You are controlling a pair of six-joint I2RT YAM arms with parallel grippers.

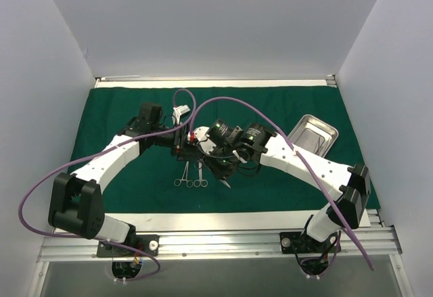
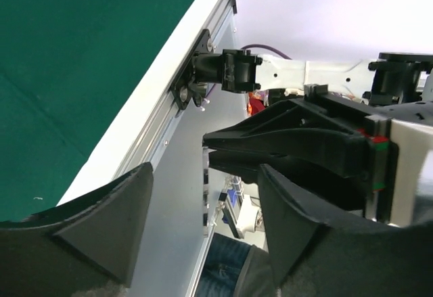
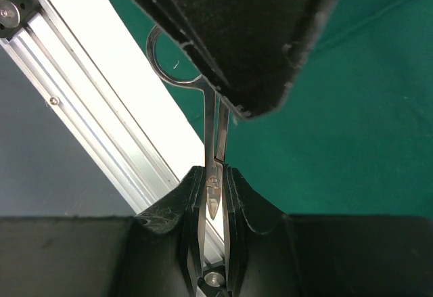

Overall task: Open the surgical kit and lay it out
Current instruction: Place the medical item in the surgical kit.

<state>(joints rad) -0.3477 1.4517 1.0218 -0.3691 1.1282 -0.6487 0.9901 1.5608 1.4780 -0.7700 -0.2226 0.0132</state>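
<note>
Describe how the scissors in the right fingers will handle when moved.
Probably stiff: the scissors look like thin straight steel. Likely slippery: polished metal, pinched only at the blade end by the right fingers. The free ring end may pivot.

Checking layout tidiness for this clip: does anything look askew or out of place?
The steel tray lies skewed near the green drape's right edge. Two instruments lie side by side at centre; a third instrument is pinched in the right end effector. Nothing looks damaged.
</note>
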